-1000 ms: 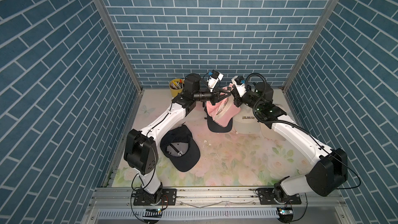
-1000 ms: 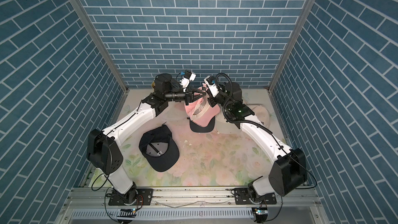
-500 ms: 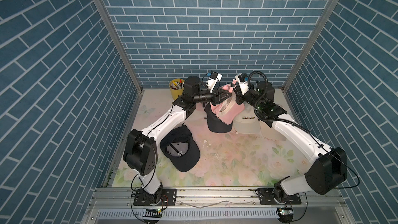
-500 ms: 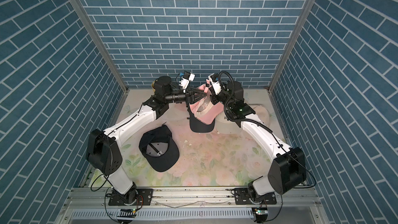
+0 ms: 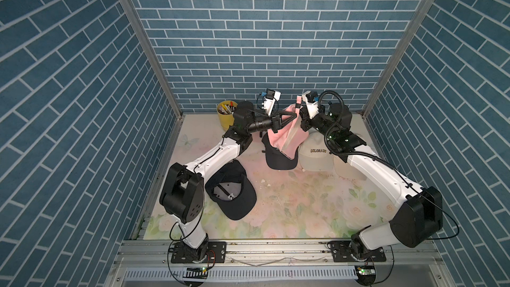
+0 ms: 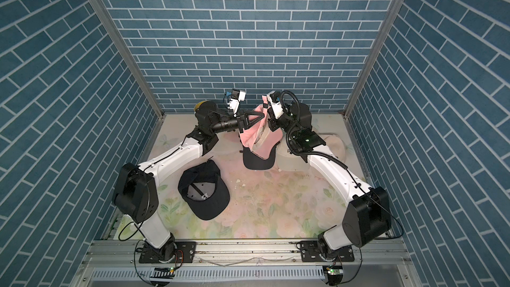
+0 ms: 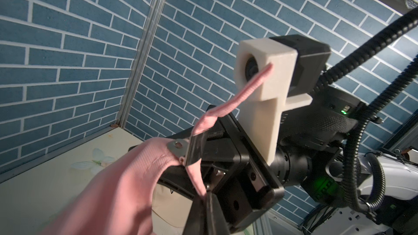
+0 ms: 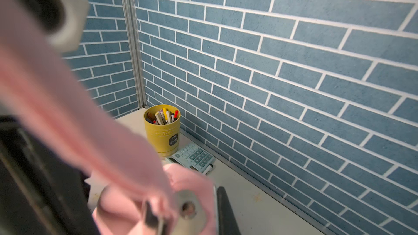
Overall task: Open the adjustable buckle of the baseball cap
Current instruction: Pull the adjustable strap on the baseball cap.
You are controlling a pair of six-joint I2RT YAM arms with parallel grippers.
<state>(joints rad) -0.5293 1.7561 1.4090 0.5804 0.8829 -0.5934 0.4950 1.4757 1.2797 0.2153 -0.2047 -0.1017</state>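
In both top views the pink cap (image 5: 284, 139) hangs above the desk (image 5: 303, 211) near the back wall, strung between the two arms with its pink brim drooping lowest. The left hand (image 5: 294, 115) reaches in with its tips pressed together at the cap's back edge. The right hand (image 5: 303, 122) meets it from the other side. A navy cap (image 5: 231, 191) lies upside down beside the left arm, a beige cap (image 5: 316, 153) lettered COLORADO sits under the right arm, and a yellow cup (image 5: 226, 113) of pens stands in the back corner. From the left wrist, the left hand is closed, pinching the pink strap (image 7: 196, 180) just below the metal buckle (image 7: 187, 150); the strap's loose end curls up past the right arm's camera. From the right wrist, everything close is blurred, but the buckle lies against a dark finger (image 8: 224, 211) of the closed right hand, which grips the cap's back edge. A calculator (image 8: 193, 155) lies beside the cup.
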